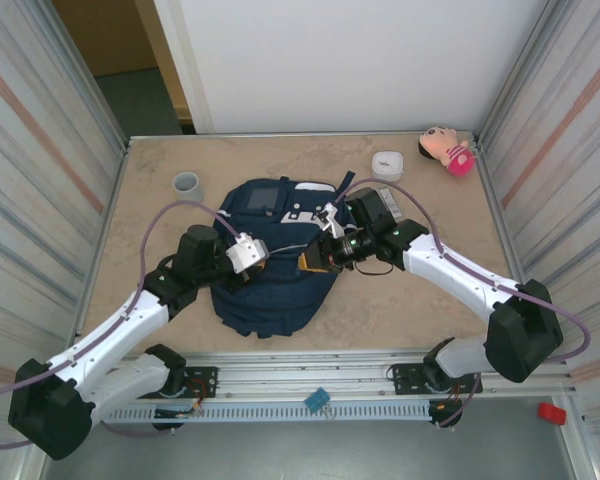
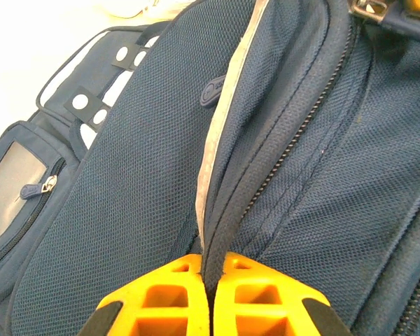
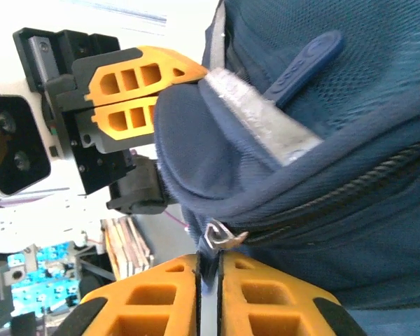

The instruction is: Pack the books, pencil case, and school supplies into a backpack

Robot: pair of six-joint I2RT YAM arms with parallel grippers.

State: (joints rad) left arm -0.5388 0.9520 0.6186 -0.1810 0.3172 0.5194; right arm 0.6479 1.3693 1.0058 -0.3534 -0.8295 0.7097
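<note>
The navy backpack lies flat in the middle of the table, with both grippers at its upper half. My left gripper is shut on a fold of the backpack beside the zip line; its orange fingers pinch the dark piping. My right gripper is opening around the blue zip pull just below the metal slider of the backpack. The left gripper holds the bunched fabric across from it. The books, pencil case and school supplies are out of view.
A grey cup stands at the back left of the table. A white rounded box and a pink plush toy sit at the back right. Striped walls close in both sides.
</note>
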